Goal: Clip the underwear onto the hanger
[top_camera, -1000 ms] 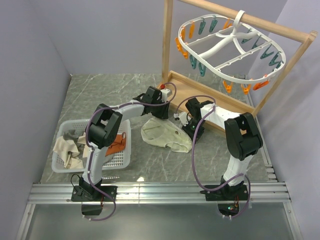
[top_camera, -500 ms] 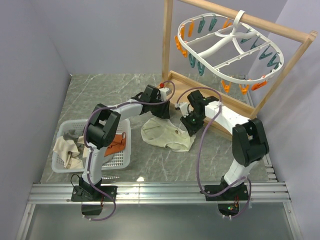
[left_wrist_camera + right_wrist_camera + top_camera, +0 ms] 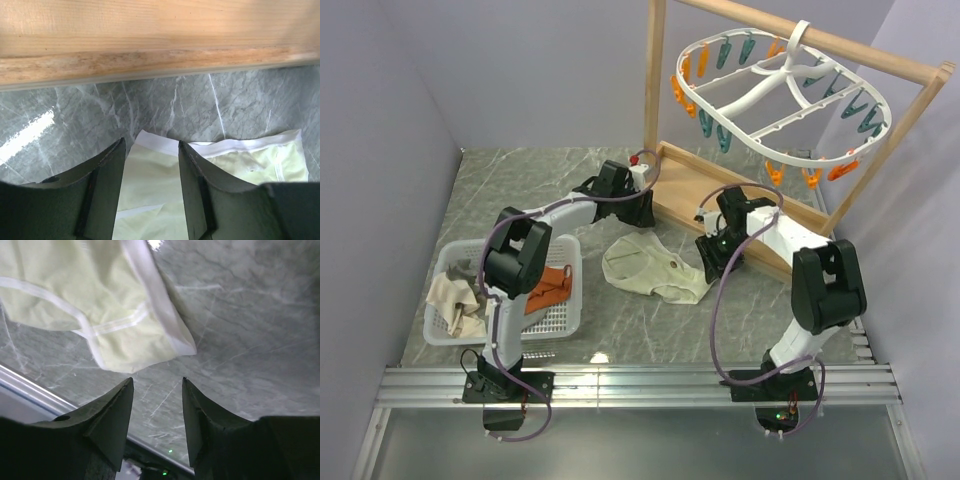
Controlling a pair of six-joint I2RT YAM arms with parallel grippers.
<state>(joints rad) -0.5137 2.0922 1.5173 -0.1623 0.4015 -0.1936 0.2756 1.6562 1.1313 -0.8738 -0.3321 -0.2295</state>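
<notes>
Underwear (image 3: 650,268) lies flat on the table (image 3: 520,190), unheld. Right gripper (image 3: 712,262), at its 3 o'clock, and left gripper (image 3: 635,212), at 12 o'clock, both stand fingers apart, empty. Hanger (image 3: 757,93), at 1 o'clock, carries nothing: grasping, lifting and clipping are all left to do.

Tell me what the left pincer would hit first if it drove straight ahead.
Most likely the bare table top just past the underwear, whose white-banded edge lies flat on the table between the tips of the open left pincer. The wooden rail sits farther on, past bare stone. Depth is hard to judge here.
</notes>
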